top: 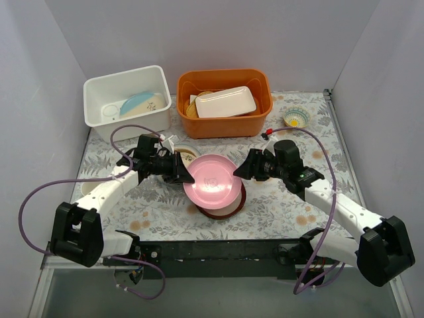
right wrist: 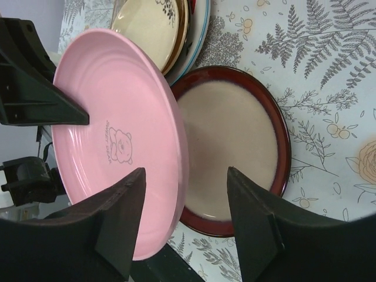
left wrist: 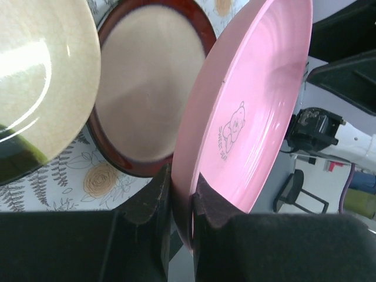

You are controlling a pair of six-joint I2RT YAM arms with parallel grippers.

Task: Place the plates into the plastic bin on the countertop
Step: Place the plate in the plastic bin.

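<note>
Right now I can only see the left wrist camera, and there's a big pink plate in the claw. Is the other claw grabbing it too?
Observer: No. The right claw is open. The edge of the pink plate shows between its fingers, not pinched.
Operator: Where's the white bin?
Observer: The plastic bin sits at the far left of the countertop, beyond the left claw.
Operator: Is anything in it?
Observer: Yes, I can see one pale blue-and-cream plate inside.
</note>
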